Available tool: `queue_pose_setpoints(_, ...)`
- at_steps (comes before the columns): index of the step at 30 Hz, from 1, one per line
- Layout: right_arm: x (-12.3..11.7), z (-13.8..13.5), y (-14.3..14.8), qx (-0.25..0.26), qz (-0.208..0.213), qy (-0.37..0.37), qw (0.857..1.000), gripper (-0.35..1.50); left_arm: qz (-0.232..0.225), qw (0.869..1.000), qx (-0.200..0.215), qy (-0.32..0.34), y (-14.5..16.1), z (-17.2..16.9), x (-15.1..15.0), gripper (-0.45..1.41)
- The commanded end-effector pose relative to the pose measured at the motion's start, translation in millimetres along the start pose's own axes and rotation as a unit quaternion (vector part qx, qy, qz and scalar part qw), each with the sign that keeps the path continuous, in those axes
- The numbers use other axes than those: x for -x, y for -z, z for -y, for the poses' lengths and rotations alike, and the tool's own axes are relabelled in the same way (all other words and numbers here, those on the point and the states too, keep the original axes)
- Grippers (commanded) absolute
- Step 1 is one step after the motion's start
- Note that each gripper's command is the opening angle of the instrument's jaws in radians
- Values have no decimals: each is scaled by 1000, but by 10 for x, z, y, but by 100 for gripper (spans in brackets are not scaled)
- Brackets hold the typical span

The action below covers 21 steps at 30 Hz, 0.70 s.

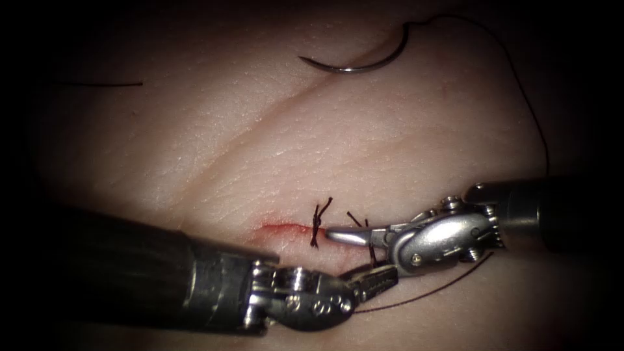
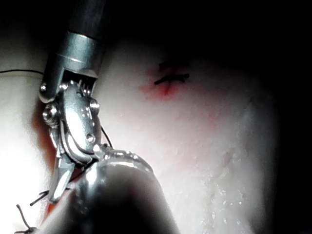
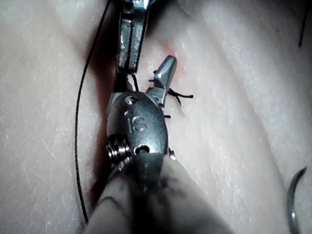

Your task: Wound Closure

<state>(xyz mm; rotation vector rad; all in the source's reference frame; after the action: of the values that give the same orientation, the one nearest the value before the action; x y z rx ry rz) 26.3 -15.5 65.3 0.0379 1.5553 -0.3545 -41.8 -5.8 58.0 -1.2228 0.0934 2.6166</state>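
The curved needle lies free on the tissue far behind the cut, held by neither tool; its curve also shows in the right wrist view. Its thread trails off to the right. A knotted stitch crosses the cut, with a second one just to its right. My left tool is shut on the long needle thread running from that second stitch. My right tool reaches over the cut from the right, jaws open, with that thread at their base.
Red fluid marks the cut left of the first knot. A loose length of thread curves along the tissue below the right tool. A cut piece of thread lies at the far left.
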Motion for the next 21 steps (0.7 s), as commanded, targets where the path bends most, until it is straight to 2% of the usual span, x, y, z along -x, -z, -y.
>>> queue_pose_setpoints(1,4,3,-10,-2,-3,1,1000,130,0,1000,0,0,-6,-3,1,-45)
queue_pose_setpoints(10,4,12,-14,-9,-8,-5,1000,120,-2,1000,1,0,-11,-2,1,-45)
queue_pose_setpoints(13,4,13,-14,-9,-8,-4,1000,91,-2,1000,0,0,-11,-5,1,-45)
queue_pose_setpoints(14,4,13,-14,-9,-8,-7,1000,56,-2,1000,0,0,-11,-5,1,-45)
queue_pose_setpoints(15,6,10,-13,-25,-3,-10,1000,-35,-2,1000,0,-1,-11,-7,0,-45)
queue_pose_setpoints(21,17,6,-9,-18,27,-9,999,-35,-5,1000,1,-3,-12,-13,0,-45)
